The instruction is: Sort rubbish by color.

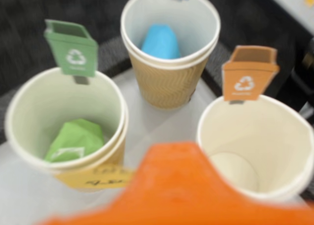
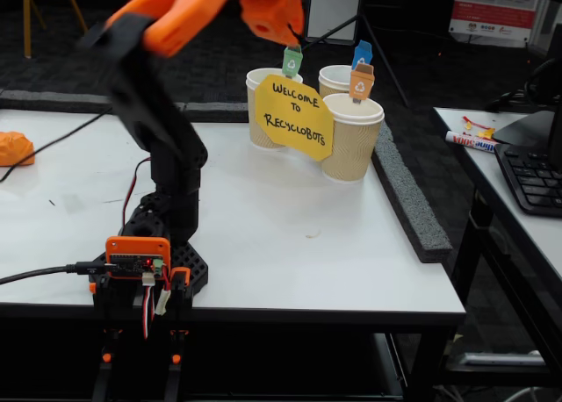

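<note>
Wrist view: green wad [image 1: 74,140] sits in the green-tagged cup [image 1: 29,104], blue wad [image 1: 161,41] in the blue-tagged cup [image 1: 169,82]. Orange-tagged cup [image 1: 299,151] looks empty. Orange wad [image 2: 14,147] lies at the table's far left edge in the fixed view, well apart from the cups. Gripper [image 2: 279,20] hangs above the cups; cannot tell how the jaws stand. Judgement: swing left, open wide, descend straight over the wad.
</note>
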